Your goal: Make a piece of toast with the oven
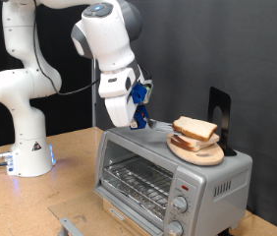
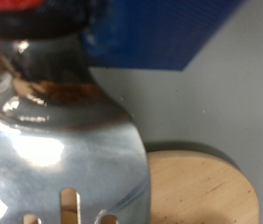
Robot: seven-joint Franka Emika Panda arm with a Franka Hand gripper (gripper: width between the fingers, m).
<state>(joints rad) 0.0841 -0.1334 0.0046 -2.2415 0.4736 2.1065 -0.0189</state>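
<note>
The oven (image 1: 217, 182) stands at the exterior view's lower right, its wire rack (image 1: 134, 177) showing at the front. A stack of bread slices (image 1: 195, 128), pale with tan crusts, lies on a round wooden board (image 1: 205, 155) on the oven's top. My gripper (image 1: 137, 118) hangs over the oven's top, left of the board, shut on a metal slotted spatula (image 1: 158, 125) whose blade points at the bread. In the wrist view the spatula blade (image 2: 66, 140) fills the picture's lower left, with the board's edge (image 2: 201, 191) beyond it. No bread shows in the wrist view.
A black stand (image 1: 220, 110) rises behind the board. Two knobs (image 1: 182, 206) sit under a red light (image 1: 181, 185) on the oven's front. The arm's white base (image 1: 26, 147) stands at the exterior view's left. A grey piece (image 1: 75, 224) lies at the bottom edge.
</note>
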